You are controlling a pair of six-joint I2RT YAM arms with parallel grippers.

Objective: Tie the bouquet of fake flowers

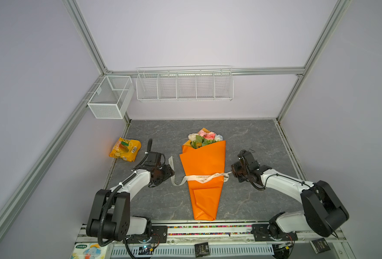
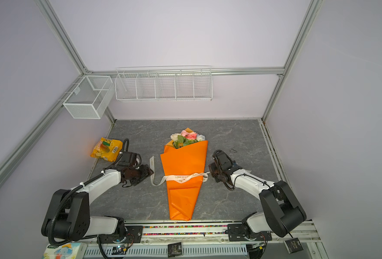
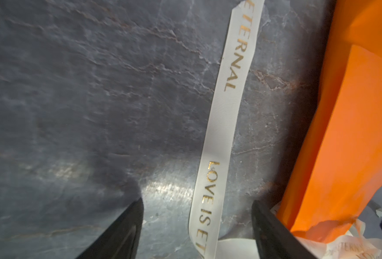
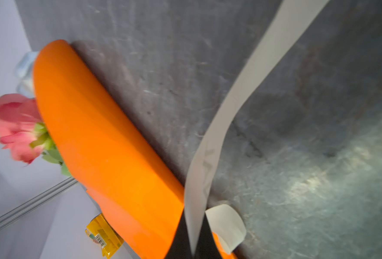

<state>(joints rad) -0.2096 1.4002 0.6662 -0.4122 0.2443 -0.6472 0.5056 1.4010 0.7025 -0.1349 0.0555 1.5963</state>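
At the bouquet (image 1: 202, 161) waist, right jaws pinched the limp ribbon (image 4: 241, 89), left jaws sat apart; paper looked light, crushable, so grip ribbon tails.

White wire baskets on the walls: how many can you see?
2. A small white mesh basket hangs on the left wall's rail, and a long white wire basket with dividers hangs on the back wall. None looks hidden.

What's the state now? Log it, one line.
left gripper: open, ribbon between jaws | right gripper: shut on ribbon | bouquet: lying on table, ribbon across its wrap
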